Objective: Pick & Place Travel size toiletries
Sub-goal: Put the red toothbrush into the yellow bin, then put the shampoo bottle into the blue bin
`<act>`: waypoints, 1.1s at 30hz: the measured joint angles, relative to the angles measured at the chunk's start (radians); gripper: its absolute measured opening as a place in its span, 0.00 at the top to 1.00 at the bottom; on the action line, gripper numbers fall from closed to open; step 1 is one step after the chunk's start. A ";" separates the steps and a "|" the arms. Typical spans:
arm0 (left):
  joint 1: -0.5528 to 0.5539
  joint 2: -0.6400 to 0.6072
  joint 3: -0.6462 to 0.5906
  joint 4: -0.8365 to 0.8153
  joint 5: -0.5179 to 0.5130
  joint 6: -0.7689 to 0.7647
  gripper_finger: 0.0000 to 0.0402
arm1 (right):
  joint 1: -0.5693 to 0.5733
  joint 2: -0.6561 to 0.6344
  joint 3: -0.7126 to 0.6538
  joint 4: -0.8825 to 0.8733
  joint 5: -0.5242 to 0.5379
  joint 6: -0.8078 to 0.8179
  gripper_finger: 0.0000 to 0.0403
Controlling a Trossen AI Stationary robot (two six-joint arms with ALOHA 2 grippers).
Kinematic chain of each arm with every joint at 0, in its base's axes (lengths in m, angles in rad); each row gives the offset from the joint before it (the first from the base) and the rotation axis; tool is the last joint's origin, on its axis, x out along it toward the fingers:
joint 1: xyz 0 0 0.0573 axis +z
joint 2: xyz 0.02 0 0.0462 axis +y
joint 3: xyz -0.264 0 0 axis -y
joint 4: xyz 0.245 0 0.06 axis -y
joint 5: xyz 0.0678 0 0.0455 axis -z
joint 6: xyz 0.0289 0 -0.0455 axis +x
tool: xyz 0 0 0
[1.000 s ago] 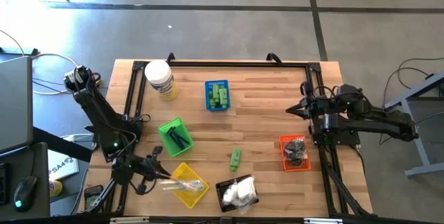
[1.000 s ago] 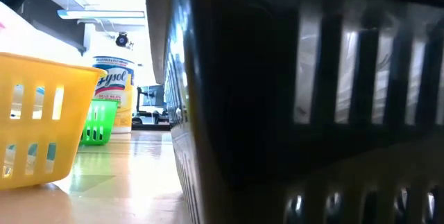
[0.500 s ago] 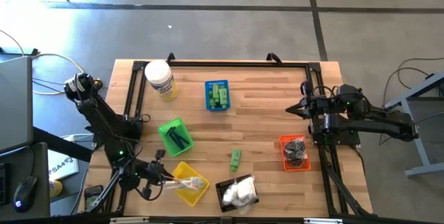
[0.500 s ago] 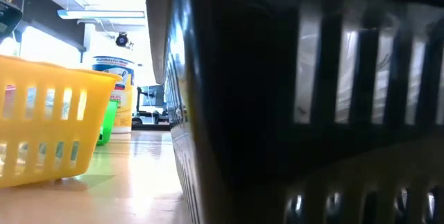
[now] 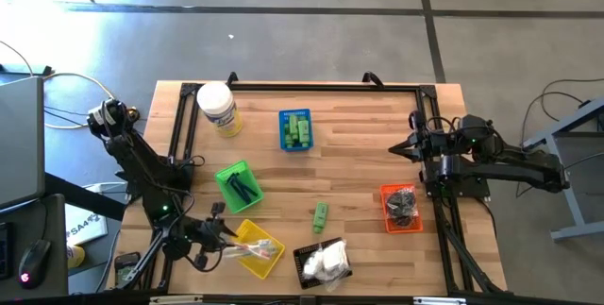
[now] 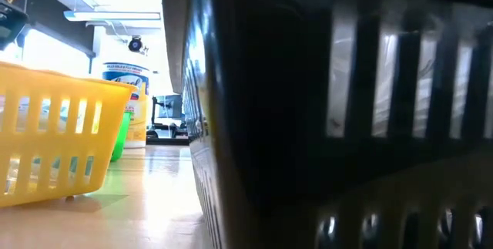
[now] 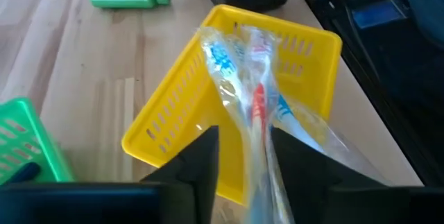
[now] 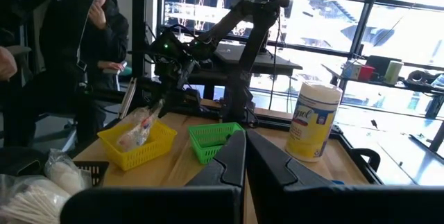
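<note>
Toothbrush packets [image 7: 253,113] sit between parted left jaws over yellow basket [image 7: 180,123], perhaps touching; right jaws closed.

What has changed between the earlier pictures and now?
The left gripper came down and the yellow basket shifted a little; the wrapped toothbrushes lie between its fingers, which have begun to part. The right gripper, loose green bottle and other baskets stayed.
</note>
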 joint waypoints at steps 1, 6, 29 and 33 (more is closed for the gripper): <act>0.000 0.000 0.000 0.001 -0.007 -0.004 0.67 | 0.000 0.000 0.000 0.000 0.000 0.000 0.99; 0.000 0.000 0.000 0.007 -0.018 -0.016 0.52 | 0.000 0.000 0.000 0.000 0.000 0.012 0.99; 0.000 -0.246 0.033 0.101 -0.020 0.273 0.20 | 0.000 0.000 0.000 0.000 0.000 0.022 0.99; 0.000 -0.353 0.075 0.103 -0.125 0.576 0.26 | 0.000 0.000 0.000 -0.001 -0.001 0.023 0.99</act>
